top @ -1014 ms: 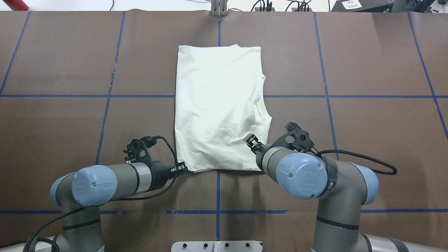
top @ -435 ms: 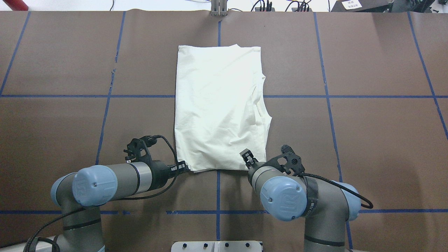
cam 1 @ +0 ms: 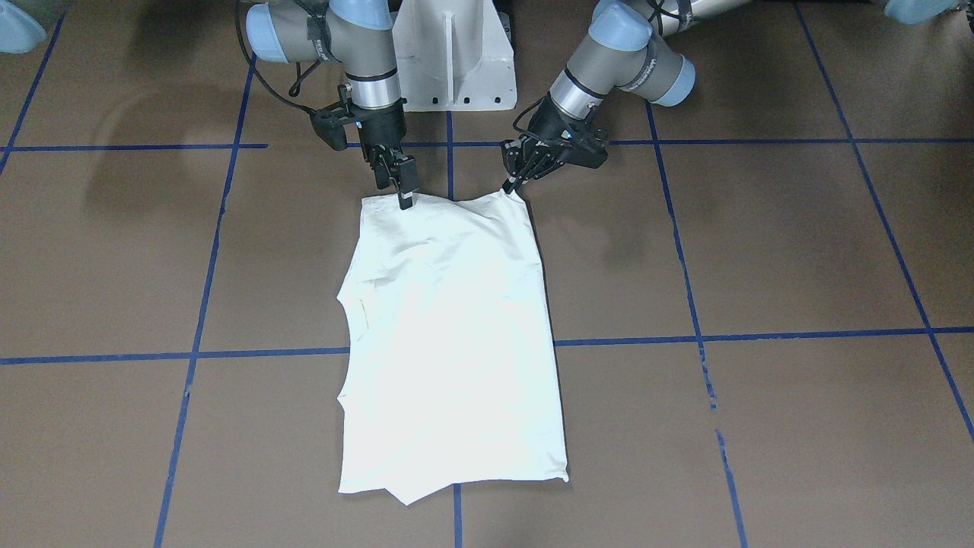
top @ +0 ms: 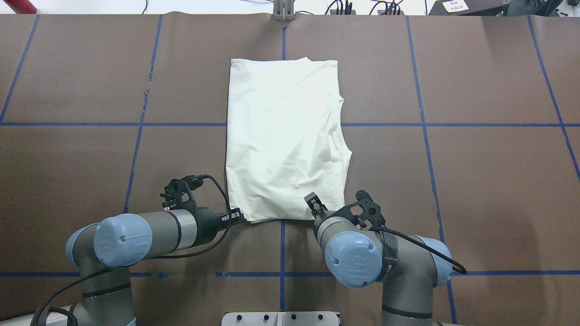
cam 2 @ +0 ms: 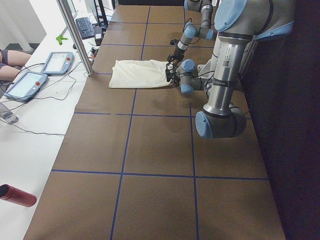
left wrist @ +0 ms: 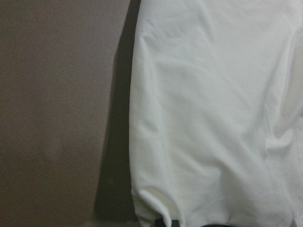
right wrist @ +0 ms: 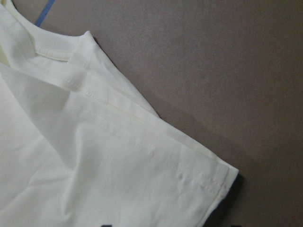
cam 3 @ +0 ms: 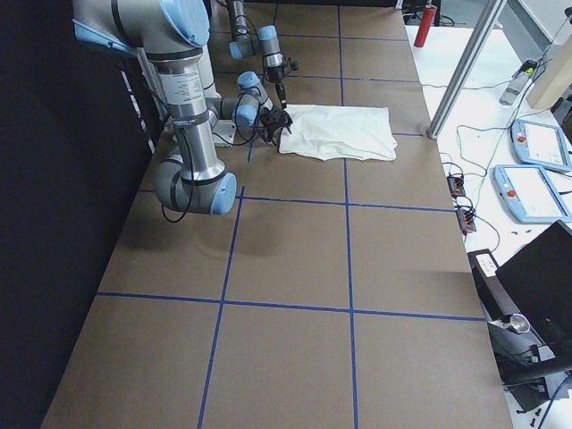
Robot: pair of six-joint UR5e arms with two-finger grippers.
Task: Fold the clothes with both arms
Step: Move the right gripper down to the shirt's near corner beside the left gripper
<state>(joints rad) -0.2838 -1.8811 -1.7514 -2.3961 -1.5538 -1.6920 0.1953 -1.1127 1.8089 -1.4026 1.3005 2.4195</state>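
The clothes are one cream shirt (top: pixel 283 136) lying folded and plain side up in the middle of the table, also in the front-facing view (cam 1: pixel 449 342). My left gripper (top: pixel 239 216) (cam 1: pixel 511 183) sits low at the shirt's near left corner, shut on it, and the corner is slightly raised. My right gripper (top: pixel 311 200) (cam 1: pixel 404 192) points down at the shirt's near edge toward its right corner and is open. The right wrist view shows the hemmed corner (right wrist: pixel 208 175) lying flat on the table. White cloth (left wrist: pixel 208 118) fills the right part of the left wrist view.
Blue tape lines (top: pixel 282 244) divide the brown table cover. The white pedestal base (cam 1: pixel 453 61) stands between the arms. Past the table's far edge are a metal post (cam 2: pixel 75 35), two teach pendants (cam 2: pixel 27 82) and cables on a white bench.
The right arm has drawn back toward the robot and swung left, bringing its gripper from over the shirt's right side to the near edge. The left arm and the shirt have not moved.
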